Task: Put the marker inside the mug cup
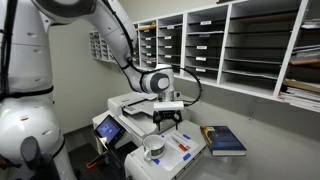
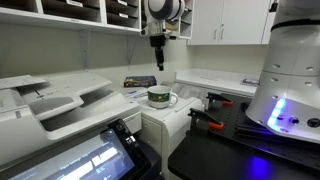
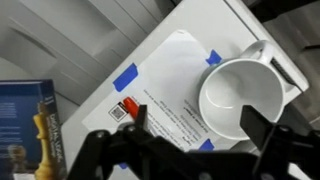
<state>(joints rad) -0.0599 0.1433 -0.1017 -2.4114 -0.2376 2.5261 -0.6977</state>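
Evidently, right of the book (image 3: 30,125), the marker (image 3: 128,106) is lying loose on the counter (image 3: 205,25), not yet picked up. The mug (image 3: 238,98) is standing near it, mouth up to receive it. The tool (image 3: 198,122) is hovering above with fingers apart, gripping nothing, likely lining up its descent.

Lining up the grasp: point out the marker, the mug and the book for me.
marker (image 3: 126,106): wrist view, red body.
mug (image 3: 228,104): wrist view, inner wall.
book (image 3: 25,125): wrist view, blue cover.
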